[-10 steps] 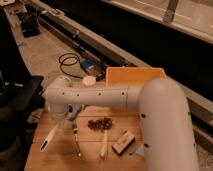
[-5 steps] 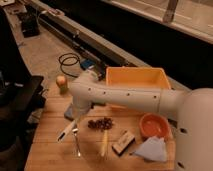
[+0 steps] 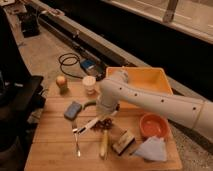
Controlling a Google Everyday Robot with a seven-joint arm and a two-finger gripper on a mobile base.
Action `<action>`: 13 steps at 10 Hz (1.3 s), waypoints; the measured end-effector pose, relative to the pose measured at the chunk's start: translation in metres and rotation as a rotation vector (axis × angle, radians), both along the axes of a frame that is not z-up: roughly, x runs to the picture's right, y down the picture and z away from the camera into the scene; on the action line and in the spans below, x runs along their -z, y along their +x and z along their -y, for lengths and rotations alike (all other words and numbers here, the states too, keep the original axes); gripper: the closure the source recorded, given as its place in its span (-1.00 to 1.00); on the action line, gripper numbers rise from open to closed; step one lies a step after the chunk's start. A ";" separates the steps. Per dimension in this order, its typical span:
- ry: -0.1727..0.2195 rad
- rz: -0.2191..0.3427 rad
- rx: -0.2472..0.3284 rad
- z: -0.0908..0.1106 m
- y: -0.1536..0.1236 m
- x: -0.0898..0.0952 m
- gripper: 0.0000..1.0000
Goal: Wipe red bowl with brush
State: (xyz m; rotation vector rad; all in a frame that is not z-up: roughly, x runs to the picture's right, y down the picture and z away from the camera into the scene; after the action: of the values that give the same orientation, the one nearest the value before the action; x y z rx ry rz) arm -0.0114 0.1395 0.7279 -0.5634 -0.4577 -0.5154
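Note:
The red bowl (image 3: 152, 125) sits on the right part of the wooden table (image 3: 50, 142), in front of a yellow tub. The long white brush (image 3: 88, 125) is held slanted above the table near the middle, left of the bowl, its head toward the fork. My arm reaches in from the right. Its gripper (image 3: 104, 113) points down at the table's middle, near the dark cluster and well left of the bowl. It is holding the brush.
A yellow tub (image 3: 145, 80) stands at the back right. Also on the table are a blue sponge (image 3: 73, 110), a white cup (image 3: 89, 85), a fruit (image 3: 61, 82), a fork (image 3: 76, 142), a yellow-handled tool (image 3: 103, 144), a dark block (image 3: 123, 142), a dark cluster (image 3: 106, 124) and a pale cloth (image 3: 150, 149).
My arm has swung from the table's left side toward the middle. The red bowl, cloth and sponge have come into view. The brush has moved with the arm.

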 end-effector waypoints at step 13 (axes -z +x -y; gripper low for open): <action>-0.083 -0.322 -0.344 -0.017 0.164 -0.019 1.00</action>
State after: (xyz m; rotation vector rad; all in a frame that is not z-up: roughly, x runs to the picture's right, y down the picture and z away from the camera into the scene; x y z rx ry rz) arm 0.1530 0.1561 0.7471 -0.6198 -0.2609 -0.0729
